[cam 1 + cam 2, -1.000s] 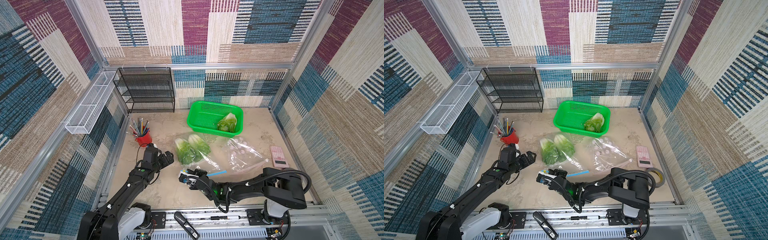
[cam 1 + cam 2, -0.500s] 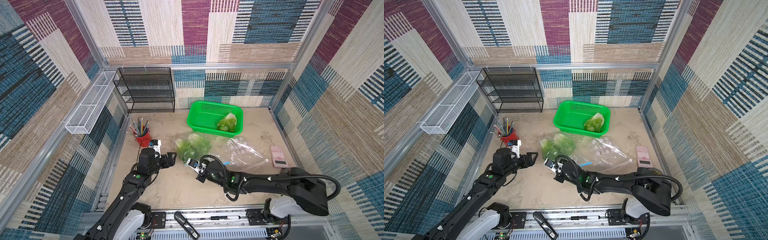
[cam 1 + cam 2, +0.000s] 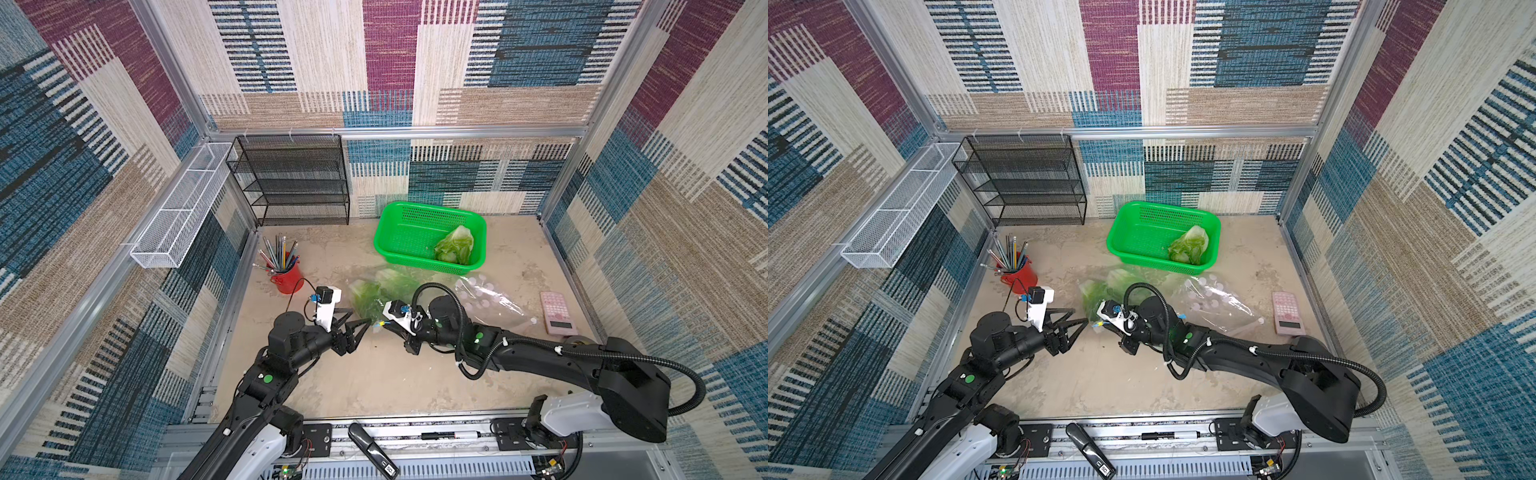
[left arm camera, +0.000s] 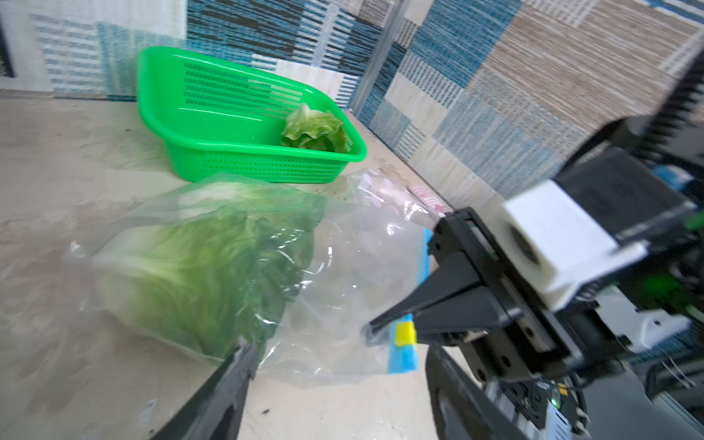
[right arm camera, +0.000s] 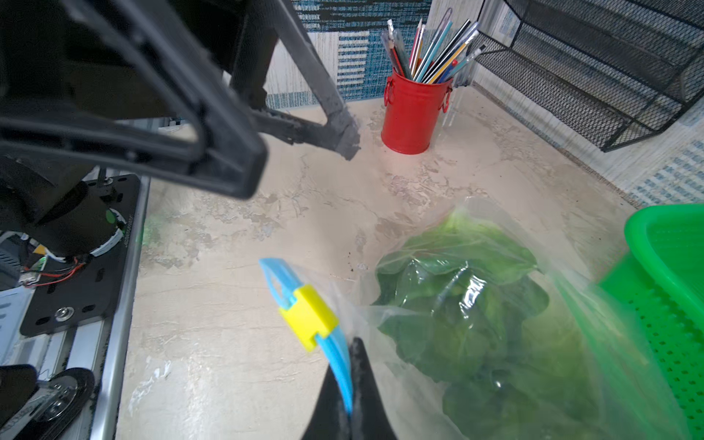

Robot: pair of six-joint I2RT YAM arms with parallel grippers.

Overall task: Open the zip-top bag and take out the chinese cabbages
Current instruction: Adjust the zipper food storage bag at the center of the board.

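Right end effector (image 5: 352, 362) is clamped shut on the blue zip strip (image 5: 335, 354) of the clear plastic zip-top bag (image 4: 343, 266), holding that edge lifted off the beige surface (image 3: 374, 374). Just past its tips along the strip we see the yellow plastic slider (image 5: 308, 318), and beyond that the strip's free end. Our left end effector (image 3: 360, 316) has its jaws apart with nothing between them. It points at the slider from the opposite side, just short of it, so we judge it the arm to take the slider. The strip's long axis runs roughly from one end effector toward the other, so a pull would follow that line. Two leafy green chinese cabbages (image 3: 370, 293) lie inside the bag behind the strip, toward the green perforated plastic basket (image 3: 409, 232), where a third cabbage head (image 3: 455, 249) sits.
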